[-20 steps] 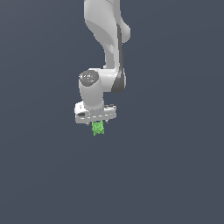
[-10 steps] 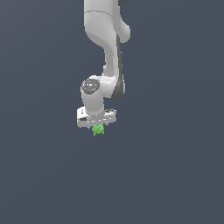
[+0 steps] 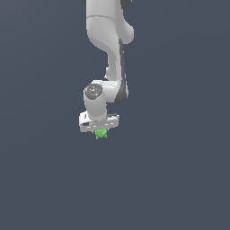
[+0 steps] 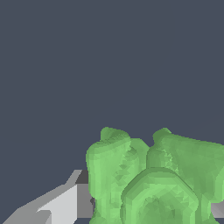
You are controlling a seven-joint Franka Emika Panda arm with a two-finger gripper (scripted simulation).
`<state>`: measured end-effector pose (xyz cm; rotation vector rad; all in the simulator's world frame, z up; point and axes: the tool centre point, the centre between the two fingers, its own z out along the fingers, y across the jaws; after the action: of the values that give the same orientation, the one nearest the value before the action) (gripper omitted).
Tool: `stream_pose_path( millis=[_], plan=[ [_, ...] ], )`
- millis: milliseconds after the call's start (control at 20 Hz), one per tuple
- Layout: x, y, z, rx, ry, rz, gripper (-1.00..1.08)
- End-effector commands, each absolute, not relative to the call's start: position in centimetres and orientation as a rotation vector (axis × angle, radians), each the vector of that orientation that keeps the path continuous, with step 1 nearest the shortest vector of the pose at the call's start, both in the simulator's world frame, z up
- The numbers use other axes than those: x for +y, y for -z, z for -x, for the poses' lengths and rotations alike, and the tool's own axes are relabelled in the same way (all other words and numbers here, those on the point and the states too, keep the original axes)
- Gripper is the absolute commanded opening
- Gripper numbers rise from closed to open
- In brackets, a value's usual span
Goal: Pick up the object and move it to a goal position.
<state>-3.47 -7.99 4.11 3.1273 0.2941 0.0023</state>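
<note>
One small thing is all that matters right now: the object (image 3: 101, 134), a bright green lumpy bit with spiky edges, sits directly under the white gripper (image 3: 100, 130), tucked between its fingers and pinched there as far as I can judge. In the wrist view the object (image 4: 153, 179) fills the near part of the picture, with one pale finger (image 4: 57, 205) alongside it (only a bit of the other finger shows at the right edge, beside the green mass). No surface, shadow or goal marker shows anywhere against the flat dark background, so I cannot tell whether the thing is lifted or resting on something. What worries me is the grip itself: the piece is far smaller than the claw and its surface is all bumps, so the pads probably bear on a few high points only. A quick swing or a sudden stop could let it twist or slip out, and a drop would mean starting the pick over. As for the arm (image 3: 110, 45), it comes down from the top of the exterior view, bends at a joint beside the wrist, and ends with the hand pointing straight down, its crossbar roughly level and slightly tilted.
</note>
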Motion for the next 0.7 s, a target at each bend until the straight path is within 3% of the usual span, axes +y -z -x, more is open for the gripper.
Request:
stream_pose_path(
  millis=[0, 650],
  plan=[
    [-8.0, -4.0, 3.5, 0.295, 0.0, -3.128, -1.0],
    [-5.8, -4.8, 2.3, 0.294, -0.001, -3.127, -1.0]
  ],
)
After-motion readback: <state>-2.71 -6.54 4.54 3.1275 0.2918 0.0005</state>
